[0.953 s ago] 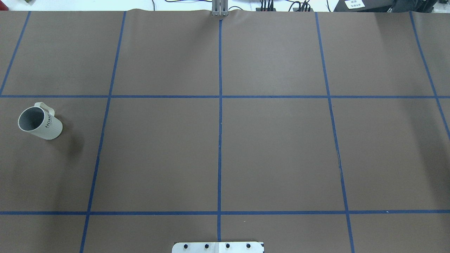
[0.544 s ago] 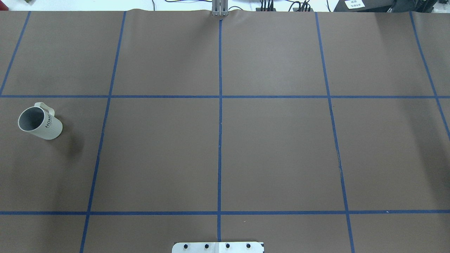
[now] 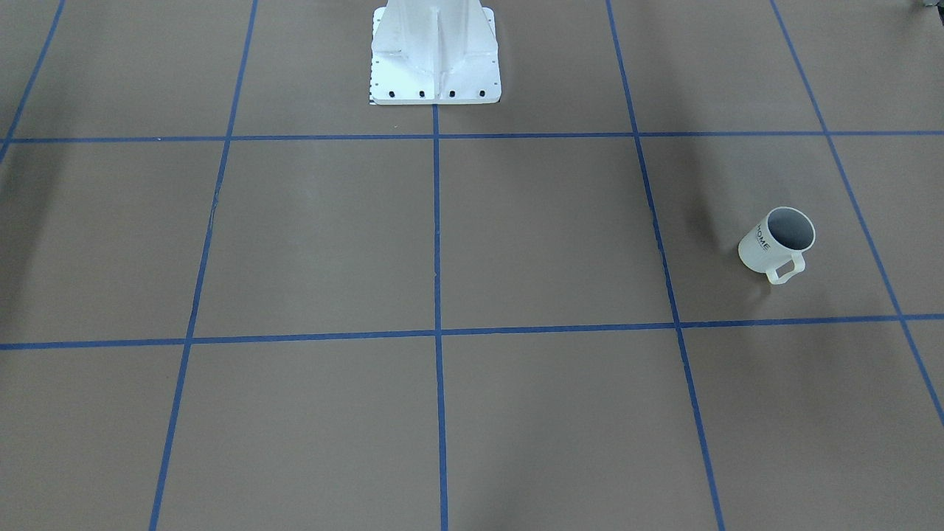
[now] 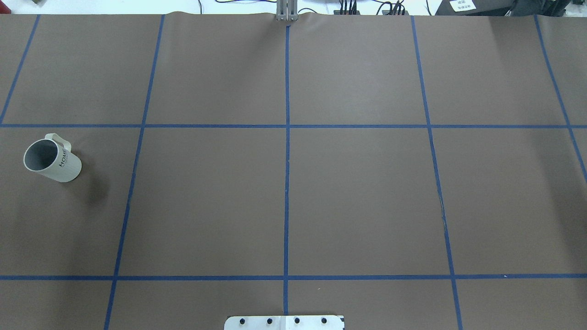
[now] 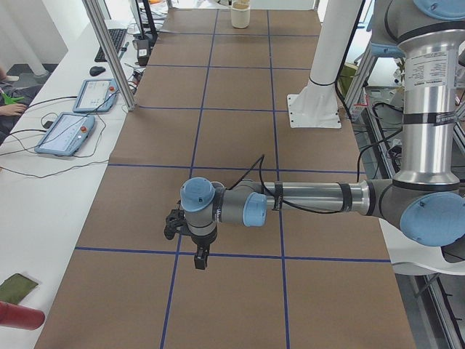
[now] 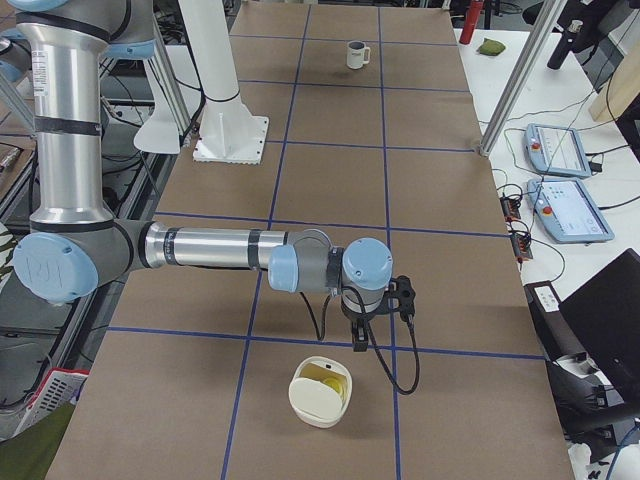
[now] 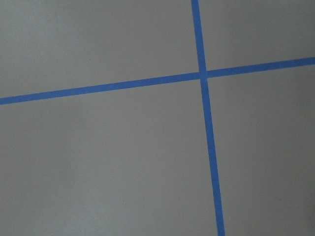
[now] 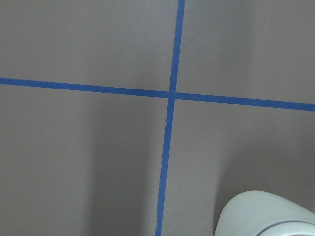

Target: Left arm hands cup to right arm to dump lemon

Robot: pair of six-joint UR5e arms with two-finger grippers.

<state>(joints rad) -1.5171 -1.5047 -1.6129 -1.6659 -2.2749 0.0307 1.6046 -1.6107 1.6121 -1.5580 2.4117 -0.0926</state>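
The cup (image 4: pixel 50 158), a white mug lettered HOME, stands upright at the table's left side, handle toward the far edge. It also shows in the front view (image 3: pixel 776 240) and, small, in the exterior right view (image 6: pixel 356 54). Its grey inside shows no lemon. The left gripper (image 5: pixel 200 259) hangs high over a tape crossing, and I cannot tell if it is open or shut. The right gripper (image 6: pixel 359 340) hangs the same way near a cream container (image 6: pixel 320 391) with a yellow piece (image 6: pixel 328 378) inside, possibly the lemon. I cannot tell the right gripper's state.
The white robot pedestal (image 3: pixel 435 55) stands at the table's near middle edge. The cream container's rim shows in the right wrist view (image 8: pixel 266 214). A red object (image 5: pixel 18 317) and a green one (image 5: pixel 16 288) lie at the left end. Tablets (image 5: pixel 69 132) lie on the side bench.
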